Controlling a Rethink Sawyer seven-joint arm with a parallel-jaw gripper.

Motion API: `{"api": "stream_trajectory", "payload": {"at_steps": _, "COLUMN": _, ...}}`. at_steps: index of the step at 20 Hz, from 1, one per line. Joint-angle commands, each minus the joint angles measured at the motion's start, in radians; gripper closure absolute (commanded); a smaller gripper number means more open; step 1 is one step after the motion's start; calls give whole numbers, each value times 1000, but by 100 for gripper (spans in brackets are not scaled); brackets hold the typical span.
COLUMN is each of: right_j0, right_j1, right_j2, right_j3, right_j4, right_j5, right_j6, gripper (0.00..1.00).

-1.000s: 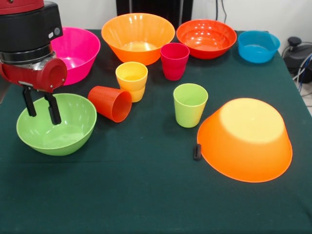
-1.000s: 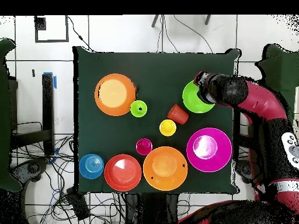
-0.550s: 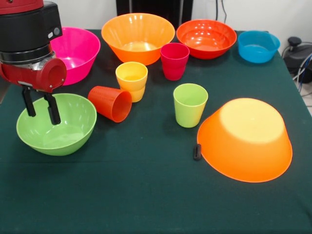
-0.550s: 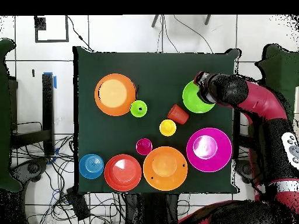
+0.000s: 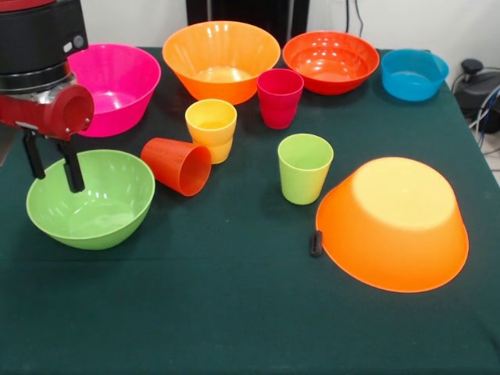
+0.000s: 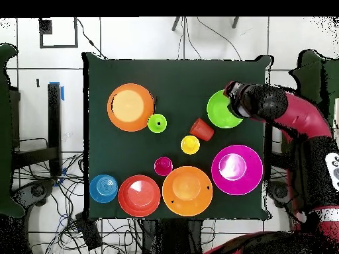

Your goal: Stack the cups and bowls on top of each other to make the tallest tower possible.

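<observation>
My gripper [image 5: 56, 180] hangs open over the far left rim of the lime green bowl [image 5: 101, 211]. Both fingers are above the rim, with nothing held. An orange-red cup [image 5: 176, 166] lies on its side right of that bowl. The yellow cup [image 5: 211, 129], crimson cup [image 5: 280, 98] and lime green cup [image 5: 304, 168] stand upright mid-table. A large orange bowl [image 5: 394, 223] lies upside down at the right. Along the back stand the pink bowl [image 5: 125, 86], another orange bowl [image 5: 221, 58], the red-orange bowl [image 5: 330, 61] and the blue bowl [image 5: 414, 74].
A small black piece [image 5: 316, 243] lies against the left edge of the upside-down orange bowl. In the overhead view the arm [image 6: 291, 119] reaches in from the right over the green bowl [image 6: 218, 111]. Dark green cloth [image 5: 195, 312] covers the table.
My gripper has shifted a little to the left and slightly up over the green bowl's rim. It is still open. The cups and bowls have not moved.
</observation>
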Motion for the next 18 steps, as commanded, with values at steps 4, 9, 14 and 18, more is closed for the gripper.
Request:
{"api": "stream_trajectory", "payload": {"at_steps": 4, "right_j0": -10, "right_j1": -10, "right_j2": -1, "right_j3": -25, "right_j4": -44, "right_j5": 123, "right_j6": -147, "gripper": 0}}
{"api": "stream_trajectory", "payload": {"at_steps": 9, "right_j0": -11, "right_j1": -3, "right_j2": 0, "right_j3": -28, "right_j4": -53, "right_j5": 120, "right_j6": -151, "gripper": 0}}
{"api": "stream_trajectory", "payload": {"at_steps": 14, "right_j0": -16, "right_j1": 22, "right_j2": 6, "right_j3": -49, "right_j4": -65, "right_j5": 109, "right_j6": -167, "gripper": 0}}
{"api": "stream_trajectory", "payload": {"at_steps": 18, "right_j0": -19, "right_j1": 53, "right_j2": 17, "right_j3": -72, "right_j4": -69, "right_j5": 105, "right_j6": -184, "gripper": 0}}
